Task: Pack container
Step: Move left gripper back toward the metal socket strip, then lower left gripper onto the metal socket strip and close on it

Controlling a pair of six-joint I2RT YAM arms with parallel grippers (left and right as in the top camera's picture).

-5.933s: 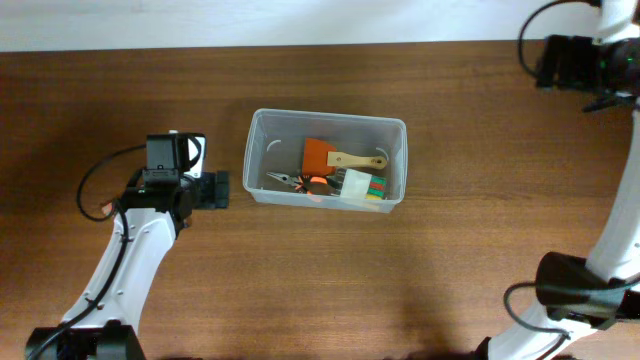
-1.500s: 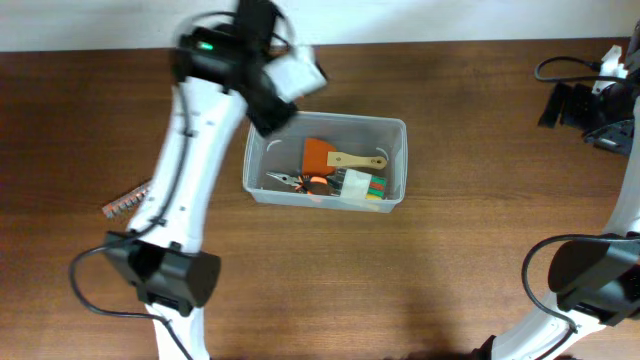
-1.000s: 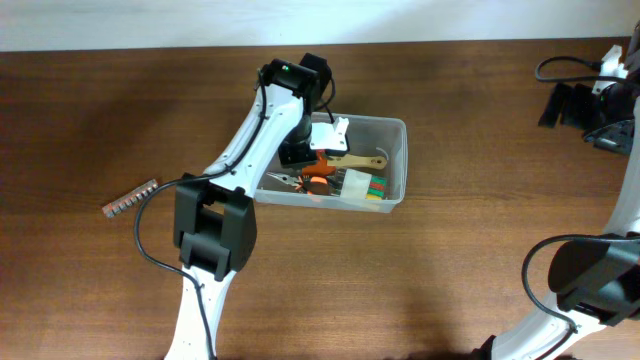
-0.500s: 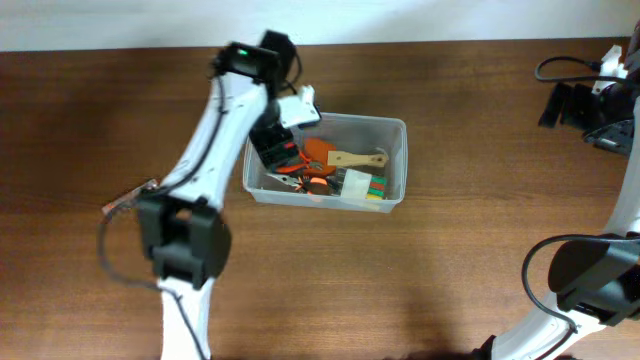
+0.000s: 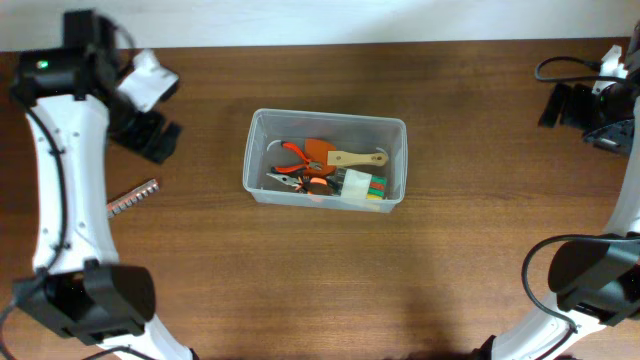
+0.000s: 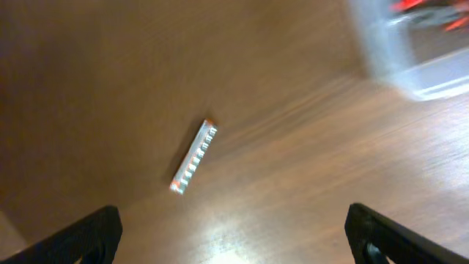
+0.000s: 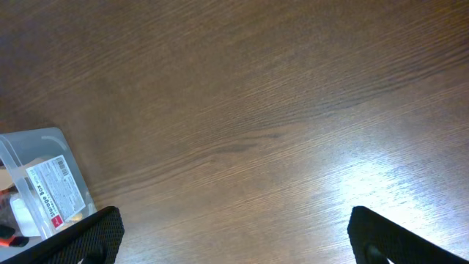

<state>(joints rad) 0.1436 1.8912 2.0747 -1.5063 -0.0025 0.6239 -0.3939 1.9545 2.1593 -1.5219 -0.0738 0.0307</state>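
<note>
Two arms | left arm (image 5: 62, 190) extended far left, well apart from container (image 5: 325, 115), left fingers (image 6: 88, 235) spread | right fingers (image 7: 80, 233) spread

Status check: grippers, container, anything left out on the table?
Left gripper open, empty. Right gripper open, empty. Container holds several tools. Small ridged strip lies on the table left of it, unpacked.

Clear container (image 5: 253, 160) sits at centre, w/ orange-handled pliers (image 5: 291, 152), a wooden-handled tool (image 5: 358, 159) and what looks like a multicolour block (image 5: 376, 188) inside. Bit strip (image 5: 132, 196) lies well left of it. Left gripper (image 5: 152, 138) hangs near strip, far-left; right gripper (image 5: 565, 105) at far-right edge.
</note>
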